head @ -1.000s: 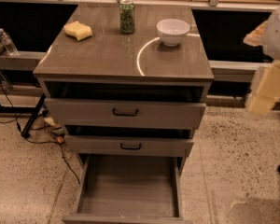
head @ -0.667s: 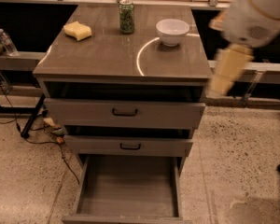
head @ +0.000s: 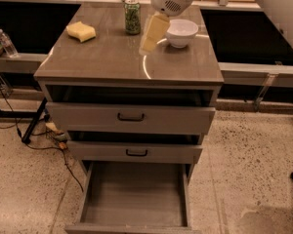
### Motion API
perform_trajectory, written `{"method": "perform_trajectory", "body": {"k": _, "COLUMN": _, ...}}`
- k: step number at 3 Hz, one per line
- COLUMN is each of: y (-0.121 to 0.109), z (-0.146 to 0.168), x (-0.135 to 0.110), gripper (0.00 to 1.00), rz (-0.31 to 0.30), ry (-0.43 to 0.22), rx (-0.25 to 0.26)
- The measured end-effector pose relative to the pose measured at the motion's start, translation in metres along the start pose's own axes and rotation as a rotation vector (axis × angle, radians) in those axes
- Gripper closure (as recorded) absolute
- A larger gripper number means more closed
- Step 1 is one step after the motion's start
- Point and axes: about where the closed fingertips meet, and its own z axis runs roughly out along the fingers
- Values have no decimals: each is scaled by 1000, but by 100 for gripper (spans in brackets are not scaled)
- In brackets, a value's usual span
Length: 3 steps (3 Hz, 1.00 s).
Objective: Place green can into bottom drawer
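Note:
The green can [head: 132, 16] stands upright at the back of the grey cabinet top [head: 107, 57], left of the white bowl [head: 181, 32]. My gripper [head: 153, 33] hangs from the white arm over the cabinet top, between the can and the bowl, a little to the can's right and nearer the front. It holds nothing that I can see. The bottom drawer [head: 134, 194] is pulled out wide, with its flat grey inside bare.
A yellow sponge [head: 81, 31] lies at the back left of the top. The two upper drawers with black handles [head: 131, 117] are pulled out slightly. A water bottle [head: 6, 43] stands on a ledge at left. Cables [head: 53, 138] lie on the floor left of the cabinet.
The arm and gripper have swung from the right edge of the view leftward, over the cabinet top, to between the bowl and the can. The can, bowl and sponge have not moved.

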Motion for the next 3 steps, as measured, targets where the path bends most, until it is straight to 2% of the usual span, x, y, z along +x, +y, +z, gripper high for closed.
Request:
{"method": "perform_trajectory", "body": {"k": 1, "y": 1, "z": 0, "x": 0, "gripper": 0, "rz": 0, "ry": 1, "rx": -2}}
{"method": "perform_trajectory", "body": {"k": 2, "y": -11, "z": 33, "x": -7, "gripper": 0, "rz": 21, "ry": -43, "rx": 13}}
{"method": "perform_trajectory", "body": {"k": 3, "y": -44, "z": 109, "x": -23, "gripper": 0, "rz": 70, "ry": -118, "rx": 48}}
